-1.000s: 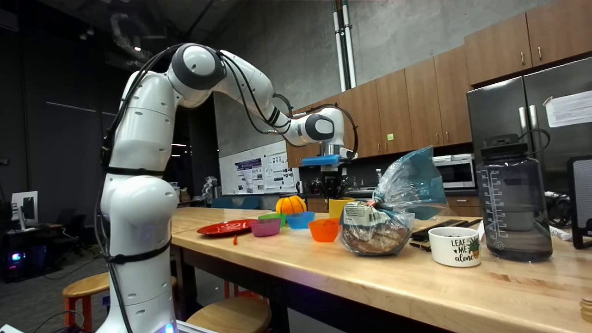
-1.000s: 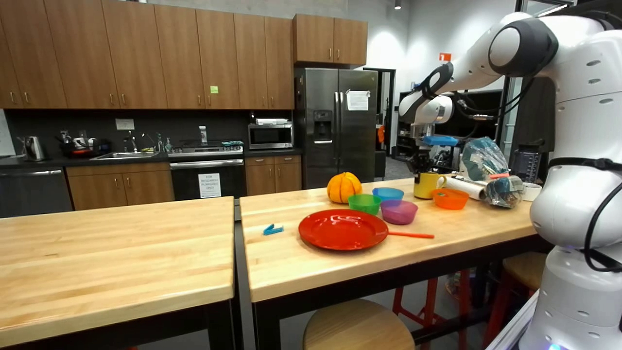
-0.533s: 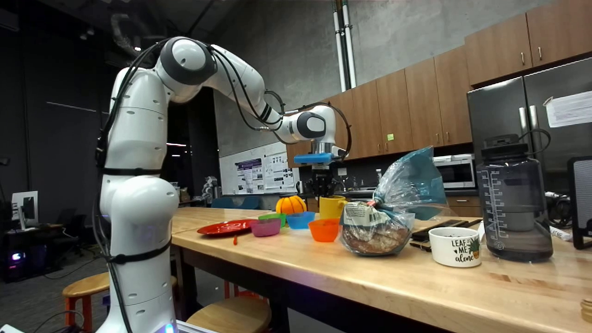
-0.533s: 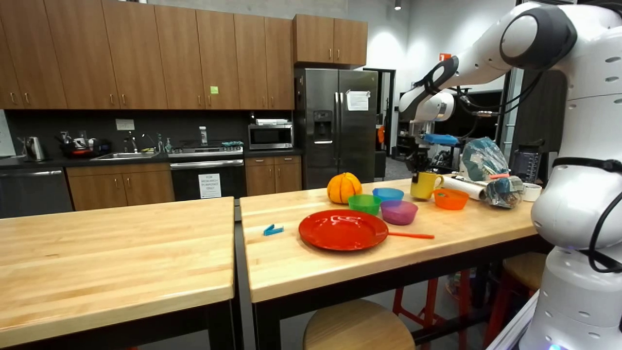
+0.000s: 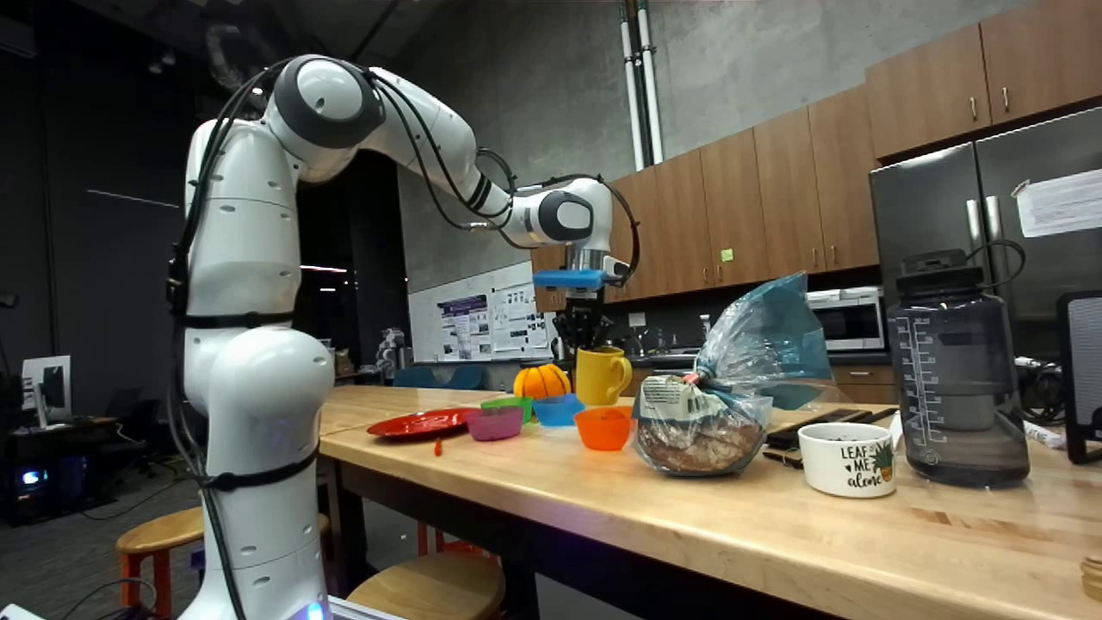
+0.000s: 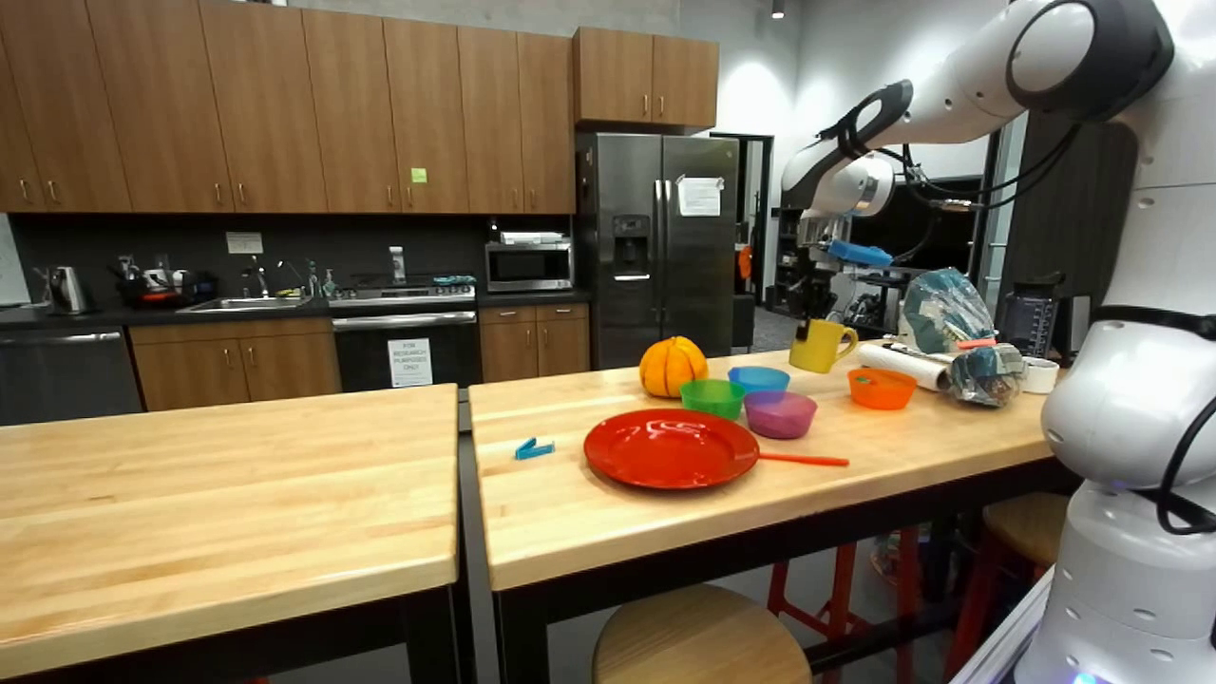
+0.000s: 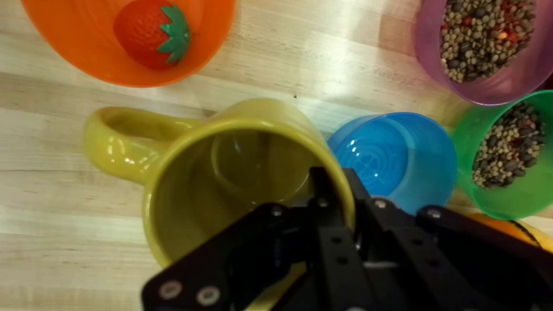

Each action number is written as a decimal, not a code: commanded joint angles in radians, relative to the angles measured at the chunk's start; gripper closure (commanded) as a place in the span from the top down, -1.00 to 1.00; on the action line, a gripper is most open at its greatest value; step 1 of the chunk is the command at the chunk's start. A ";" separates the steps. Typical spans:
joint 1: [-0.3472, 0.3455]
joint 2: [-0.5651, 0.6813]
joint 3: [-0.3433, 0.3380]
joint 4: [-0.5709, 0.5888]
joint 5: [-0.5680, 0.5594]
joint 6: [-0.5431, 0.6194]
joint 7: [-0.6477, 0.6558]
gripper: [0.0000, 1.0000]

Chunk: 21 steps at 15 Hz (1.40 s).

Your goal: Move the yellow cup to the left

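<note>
Held by the Rim, Mouth Upward

Pinching the wall of the yellow cup (image 7: pixel 242 190) with the claw (image 7: pixel 336 175), one black finger (image 7: pixel 322 185) inside the mouth and one outside, at the right of the rim in the wrist view.

Pointing up with the mouth and sideways with the handle (image 7: pixel 125 160): toward the right of the picture in both exterior views, toward the left in the wrist view, and in all three away from the blue cup (image 7: pixel 397 166). Close to upright along the base-to-mouth axis for the yellow cup (image 5: pixel 598 379) in an exterior view; tilted along it, top toward the handle side, for the yellow cup (image 6: pixel 817 350) in an exterior view.

Placed over the far part of the counter (image 6: pixel 541 513), near the blue cup and beyond the orange cup (image 7: pixel 86 60) in both exterior views. Perhaps clear of the counter at the base, though hard to judge from these angles.

Followed to the right in the wrist view, past the blue cup, by the green cup (image 7: pixel 518 201) and the purple cup (image 7: pixel 505 90), both with speckled grains inside; at the upper left, by a red strawberry (image 7: pixel 142 34) lying in the orange cup. Well apart from the white mug (image 5: pixel 839 465) in an exterior view.
</note>
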 commanded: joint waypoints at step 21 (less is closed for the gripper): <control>0.226 -0.265 0.105 -0.093 0.038 -0.118 -0.060 -0.94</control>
